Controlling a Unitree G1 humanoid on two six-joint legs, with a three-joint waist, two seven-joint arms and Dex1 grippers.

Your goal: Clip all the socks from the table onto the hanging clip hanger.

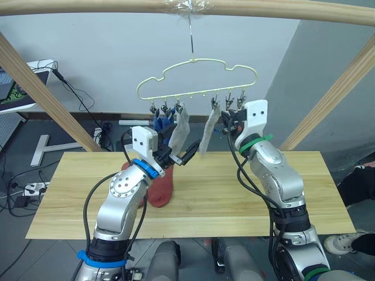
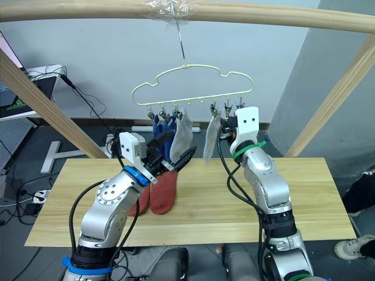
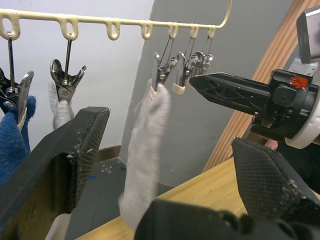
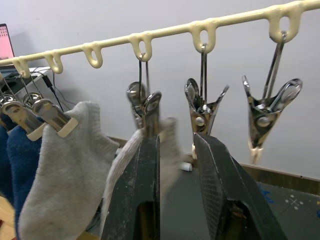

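Four socks were clipped on the clip hanger; two red socks lay on the table. The left gripper was held apart and empty, the right gripper slightly apart at the second grey sock. Its clip was best checked for grip before release.

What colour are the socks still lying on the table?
Rust-red: the socks on the table show best in the right eye view.

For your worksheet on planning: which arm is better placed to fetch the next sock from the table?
Left. Its gripper is open and nearer to the two rust-red knit socks on the wooden table; the right gripper is up among the pale-yellow wire hanger's clips.
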